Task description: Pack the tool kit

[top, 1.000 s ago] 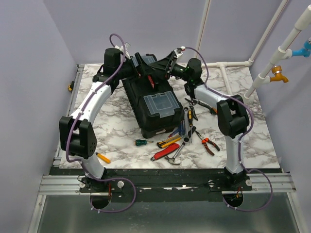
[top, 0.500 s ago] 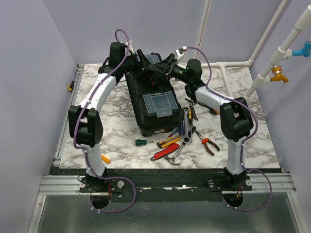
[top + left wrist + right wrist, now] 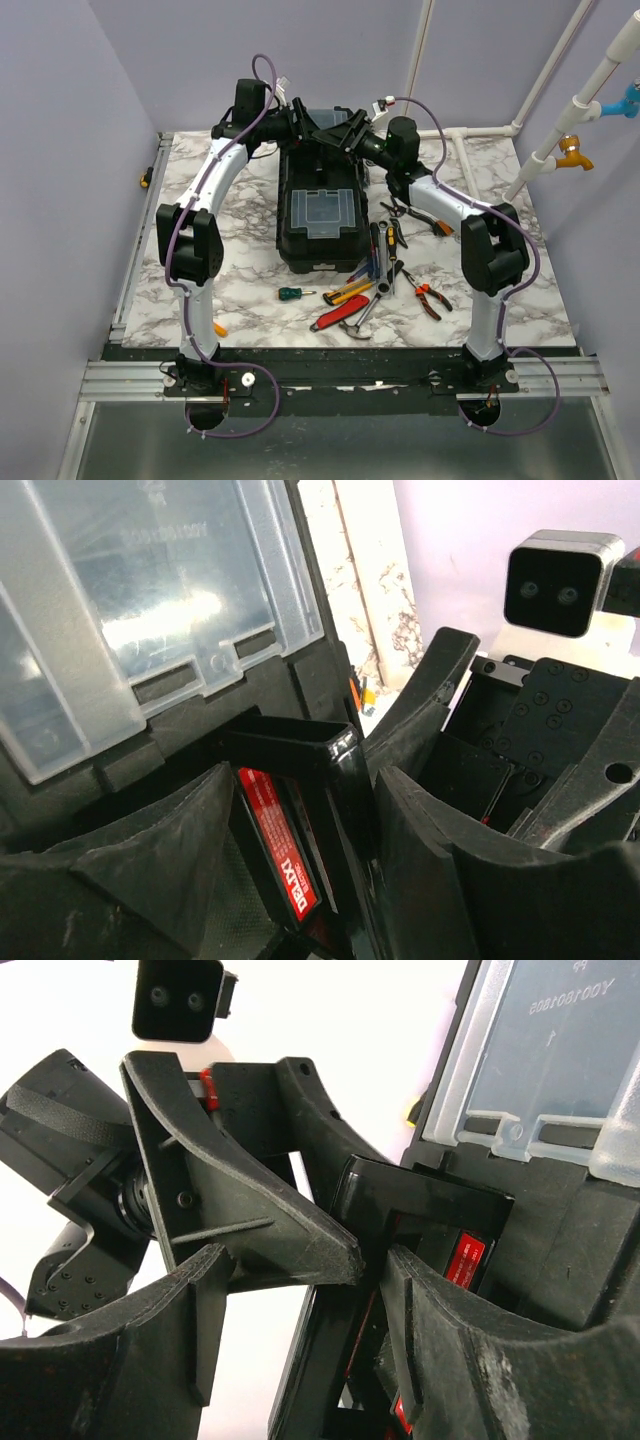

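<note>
The black toolbox (image 3: 318, 250) lies on the desk (image 3: 250, 275), its far end under both end effectors. The left end effector (image 3: 305, 780) clamps the black lid handle (image 3: 290, 745). The right end effector (image 3: 305, 1260) straddles the same handle opposite it, but I cannot tell whether it grips. Loose hand tools (image 3: 375, 285) lie nearer than the right end effector.

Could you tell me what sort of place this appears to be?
Probably a robot lab test cell, not a real workshop: lilac walls box in a marble-patterned table, two robot arms are mounted on a metal rail at its near edge, and white pipes stand at the right.
</note>
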You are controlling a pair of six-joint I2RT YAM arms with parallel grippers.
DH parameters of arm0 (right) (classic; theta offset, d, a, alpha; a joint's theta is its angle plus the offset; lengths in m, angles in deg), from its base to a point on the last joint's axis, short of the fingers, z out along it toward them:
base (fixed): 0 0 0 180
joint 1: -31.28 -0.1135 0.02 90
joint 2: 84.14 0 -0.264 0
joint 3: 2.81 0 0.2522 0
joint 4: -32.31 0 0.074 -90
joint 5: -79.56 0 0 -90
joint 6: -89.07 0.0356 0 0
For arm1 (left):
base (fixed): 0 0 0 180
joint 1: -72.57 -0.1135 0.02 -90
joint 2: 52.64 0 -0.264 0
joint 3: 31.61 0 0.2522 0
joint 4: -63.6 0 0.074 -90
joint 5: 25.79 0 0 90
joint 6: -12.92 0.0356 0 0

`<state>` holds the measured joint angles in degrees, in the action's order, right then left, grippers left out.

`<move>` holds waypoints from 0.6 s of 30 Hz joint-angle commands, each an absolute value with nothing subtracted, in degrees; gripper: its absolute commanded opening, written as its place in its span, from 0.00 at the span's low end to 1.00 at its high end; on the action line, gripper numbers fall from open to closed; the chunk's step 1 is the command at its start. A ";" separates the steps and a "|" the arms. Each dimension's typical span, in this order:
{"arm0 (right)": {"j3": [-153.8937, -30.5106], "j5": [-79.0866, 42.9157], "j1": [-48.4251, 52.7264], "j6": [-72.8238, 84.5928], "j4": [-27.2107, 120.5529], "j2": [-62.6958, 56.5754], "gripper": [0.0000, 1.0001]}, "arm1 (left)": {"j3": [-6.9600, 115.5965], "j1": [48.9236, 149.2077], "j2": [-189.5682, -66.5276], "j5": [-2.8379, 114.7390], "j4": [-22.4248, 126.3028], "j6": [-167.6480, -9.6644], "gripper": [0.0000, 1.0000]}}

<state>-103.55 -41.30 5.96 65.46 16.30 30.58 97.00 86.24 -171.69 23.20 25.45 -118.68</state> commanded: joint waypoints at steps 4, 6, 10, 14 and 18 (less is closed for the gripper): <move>-101.45 -47.49 2.20 56.09 20.28 26.73 0.72 | 96.39 88.47 -168.76 24.29 26.27 -119.47 0.84; -101.44 -47.88 2.25 56.50 19.86 26.93 0.81 | 94.43 88.47 -166.47 25.27 26.09 -118.41 0.86; -101.47 -48.60 2.25 58.93 17.80 27.92 0.94 | 90.63 88.56 -161.97 27.44 25.54 -116.18 0.86; -101.38 -49.90 2.21 62.97 13.60 29.26 0.96 | 87.45 88.99 -159.89 29.26 24.94 -114.23 0.82; -101.26 -50.15 2.26 64.48 12.42 29.75 0.96 | 88.04 89.00 -161.97 28.23 23.83 -113.62 0.76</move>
